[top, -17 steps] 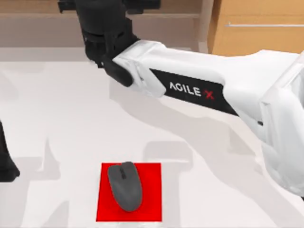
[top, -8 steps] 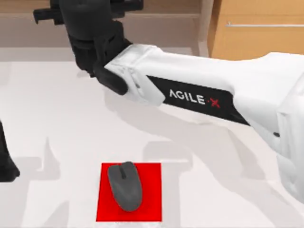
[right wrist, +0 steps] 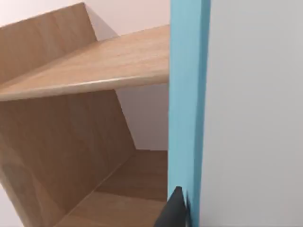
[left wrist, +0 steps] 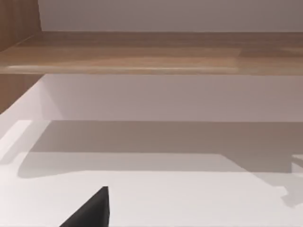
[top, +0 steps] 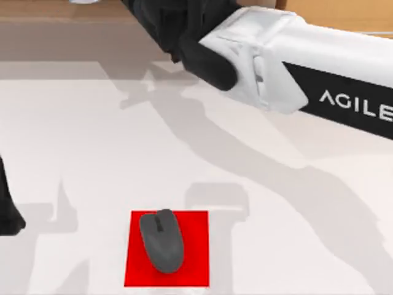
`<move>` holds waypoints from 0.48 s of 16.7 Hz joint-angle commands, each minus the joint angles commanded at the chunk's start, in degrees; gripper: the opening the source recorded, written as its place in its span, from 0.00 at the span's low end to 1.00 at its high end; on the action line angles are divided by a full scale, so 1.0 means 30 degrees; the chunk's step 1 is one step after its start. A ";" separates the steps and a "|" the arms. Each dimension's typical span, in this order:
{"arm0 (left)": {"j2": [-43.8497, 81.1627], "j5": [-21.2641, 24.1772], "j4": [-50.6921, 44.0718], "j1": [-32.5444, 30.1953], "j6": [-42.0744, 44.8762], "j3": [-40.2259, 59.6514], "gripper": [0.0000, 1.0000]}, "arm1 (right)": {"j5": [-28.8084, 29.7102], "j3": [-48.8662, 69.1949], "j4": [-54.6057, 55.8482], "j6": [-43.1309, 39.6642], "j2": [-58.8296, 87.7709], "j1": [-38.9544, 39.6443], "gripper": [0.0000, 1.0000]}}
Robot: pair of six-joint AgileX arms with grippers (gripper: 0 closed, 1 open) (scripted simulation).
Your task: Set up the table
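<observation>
My right tool [right wrist: 177, 208] was at the wooden shelf [right wrist: 85, 71], beside a blue-edged panel [right wrist: 184, 94]; I couldn't tell its grip. Lifting it to the table [top: 73, 141] seemed next.

Our right arm [top: 295, 80] reaches across the table's [top: 80, 153] far edge; grey mouse [top: 161, 240] sits on red mat [top: 193, 258], near side.

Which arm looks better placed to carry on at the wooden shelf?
Probably the right arm: it already stretches across the table to the wooden shelf, while the left arm sits at the table's left edge.
</observation>
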 joint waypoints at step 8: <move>0.0000 0.0000 0.0000 0.0000 0.0000 0.0000 1.00 | -0.6708 -0.5061 -0.0266 0.6740 -0.8818 -0.8344 0.00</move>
